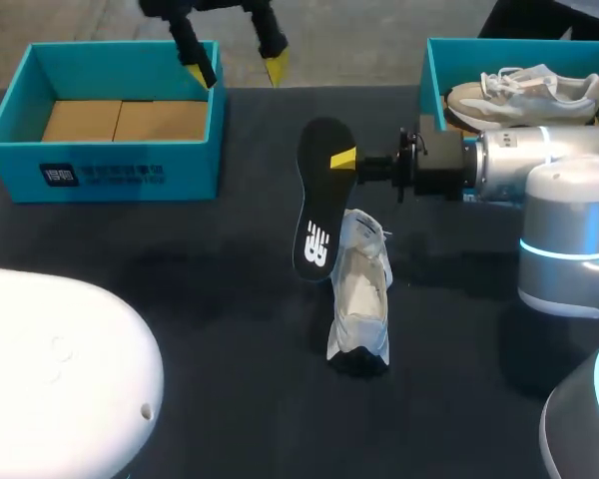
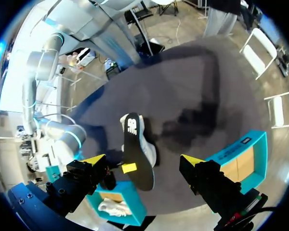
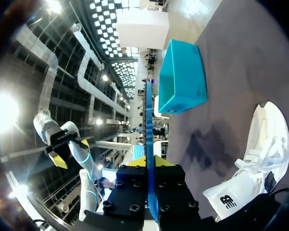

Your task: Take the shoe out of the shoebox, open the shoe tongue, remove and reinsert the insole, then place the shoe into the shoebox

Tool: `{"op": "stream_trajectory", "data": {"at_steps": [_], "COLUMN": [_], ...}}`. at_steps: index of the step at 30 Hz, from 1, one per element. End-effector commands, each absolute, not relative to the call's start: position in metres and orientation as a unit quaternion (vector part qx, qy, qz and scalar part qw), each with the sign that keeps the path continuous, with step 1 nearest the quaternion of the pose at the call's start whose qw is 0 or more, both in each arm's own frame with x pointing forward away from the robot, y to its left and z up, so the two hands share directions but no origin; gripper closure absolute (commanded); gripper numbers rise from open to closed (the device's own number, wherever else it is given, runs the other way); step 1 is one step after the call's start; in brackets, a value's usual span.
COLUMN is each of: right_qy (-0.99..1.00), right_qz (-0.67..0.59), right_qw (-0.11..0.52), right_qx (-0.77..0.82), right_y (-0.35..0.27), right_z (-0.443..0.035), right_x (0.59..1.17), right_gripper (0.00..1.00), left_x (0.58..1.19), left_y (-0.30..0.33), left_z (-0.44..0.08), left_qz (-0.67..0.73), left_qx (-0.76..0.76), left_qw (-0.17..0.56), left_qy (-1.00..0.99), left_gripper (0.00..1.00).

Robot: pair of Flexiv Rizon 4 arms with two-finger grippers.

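Left box (image 1: 105, 175): teal, open at the top, standing at the left rear of the dark surface (image 1: 180, 279); holds two tan cardboard pieces (image 1: 125, 120) lying flat side by side on its floor.
Left tool (image 1: 238, 70): hanging above the left box's right rear corner, yellow-tipped fingers spread wide apart, nothing between them.
Insole (image 1: 317, 195): black with a white logo near its lower end, held up off the surface near the middle, out of the shoe; lower end just beside the shoe's opening, contact there impossible to tell.
Shoe (image 1: 360, 299): white, resting on the surface in the middle, outside both boxes, opening facing up, just right of the insole's lower end.
Right tool (image 1: 344, 158): reaching in from the right, fingers pressed onto the insole from both sides near its upper end; seen edge-on between the two yellow tips in the right wrist view.
Right box (image 1: 431, 70): teal, open at the top, at the right rear behind the right arm (image 1: 549, 165); holds a second shoe (image 1: 524, 95), beige and white.
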State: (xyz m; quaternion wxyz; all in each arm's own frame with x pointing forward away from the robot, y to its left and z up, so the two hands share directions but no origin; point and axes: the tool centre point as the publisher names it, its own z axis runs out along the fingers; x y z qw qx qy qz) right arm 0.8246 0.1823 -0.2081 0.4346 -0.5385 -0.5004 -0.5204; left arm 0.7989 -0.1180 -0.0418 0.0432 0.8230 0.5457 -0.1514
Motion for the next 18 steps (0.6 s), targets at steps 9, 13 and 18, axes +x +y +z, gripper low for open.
{"op": "stream_trajectory", "data": {"at_steps": [9, 13, 18], "right_qy": [-0.5, -0.5, -0.5], "right_qz": [-0.521, -0.521, -0.521], "right_qw": [0.434, 0.434, 0.434], "right_qx": [-0.539, -0.539, -0.539], "right_y": [0.184, 0.184, 0.184], "right_z": [-0.209, -0.209, -0.209], "right_x": [0.825, 0.825, 0.825], "right_gripper": [1.0, 1.0, 1.0], "left_x": [0.805, 0.807, 0.813], "left_y": [-0.137, -0.145, -0.161], "left_z": [-0.056, -0.06, -0.063], "left_qz": [-0.082, -0.039, 0.002], "left_qx": [0.809, 0.803, 0.797], "left_qw": [-0.051, -0.016, 0.05], "left_qy": [0.58, 0.594, 0.602], "left_gripper": [0.0, 0.0, 0.0]}}
